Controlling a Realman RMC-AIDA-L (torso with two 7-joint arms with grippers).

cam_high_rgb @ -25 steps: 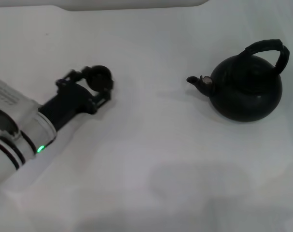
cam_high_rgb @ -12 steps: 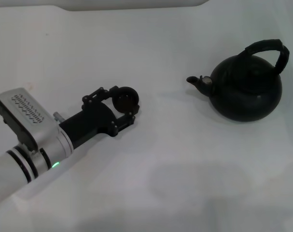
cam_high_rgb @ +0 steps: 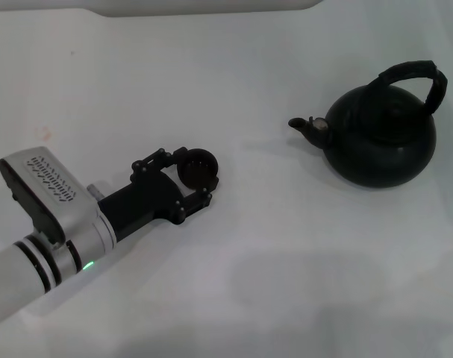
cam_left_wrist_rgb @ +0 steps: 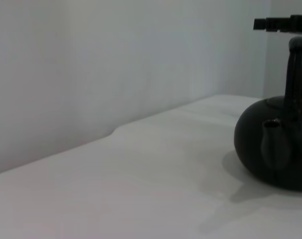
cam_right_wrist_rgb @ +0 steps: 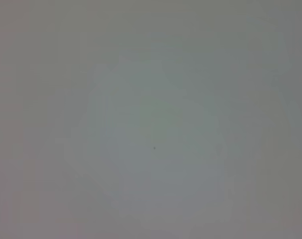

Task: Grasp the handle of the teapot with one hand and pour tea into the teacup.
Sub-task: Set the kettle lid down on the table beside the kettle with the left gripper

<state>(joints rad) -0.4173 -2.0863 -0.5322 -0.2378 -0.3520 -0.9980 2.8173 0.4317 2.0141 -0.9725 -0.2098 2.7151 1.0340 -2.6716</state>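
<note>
The white table (cam_high_rgb: 271, 246) carried the teapot (cam_high_rgb: 379, 138) at its right side — handle (cam_high_rgb: 418, 76) arched on top, spout toward the left gripper (cam_high_rgb: 190, 177). That gripper's fingers pinched the teacup (cam_high_rgb: 197, 165), well apart from the teapot.

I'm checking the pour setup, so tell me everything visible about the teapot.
The teapot is a large, round, matte black pot, upright on the white table on the robot's right side. Its short spout has a small silvery spot near its base and points toward the left arm's side. The handle, black with a ribbed, wrapped look, arches over the top. Nothing touches the pot; the left gripper, around the teacup, is well clear of it.
</note>
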